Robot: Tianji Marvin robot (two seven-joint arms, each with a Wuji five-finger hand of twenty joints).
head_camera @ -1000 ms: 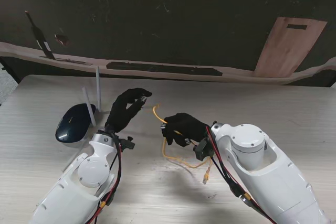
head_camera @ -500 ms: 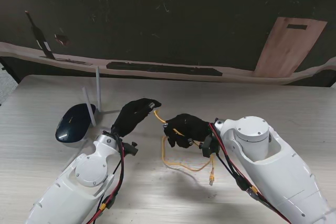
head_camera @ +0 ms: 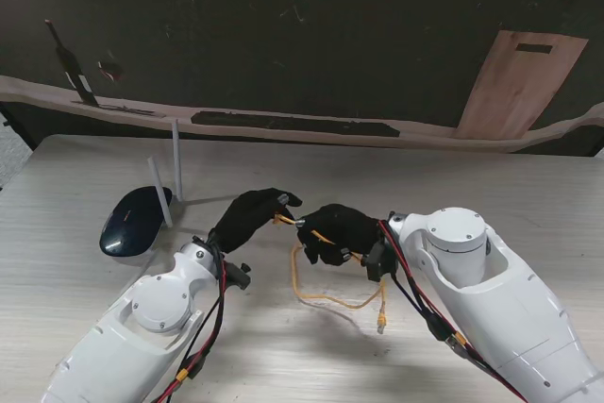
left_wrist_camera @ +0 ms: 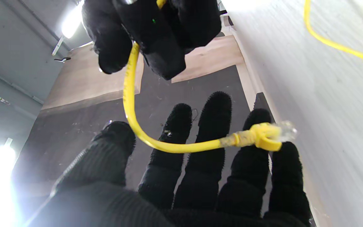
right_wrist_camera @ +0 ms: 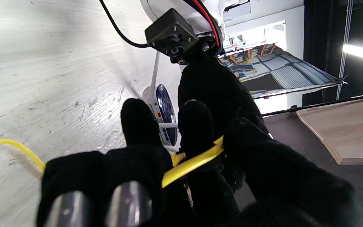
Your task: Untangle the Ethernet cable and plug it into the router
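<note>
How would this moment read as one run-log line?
right hand: grips yellow cable | left hand: open at plug | router: unplugged

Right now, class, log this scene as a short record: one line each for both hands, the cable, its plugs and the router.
right hand: shut on the yellow cable
left hand: fingers spread, near plug lying across fingertips, not gripped
near plug: clear tip, at left fingertips
far plug: loose on the table, nearer to me
cable slack: loop on table between arms
router: dark, two white antennas, to the left; nothing plugged in yet
</note>
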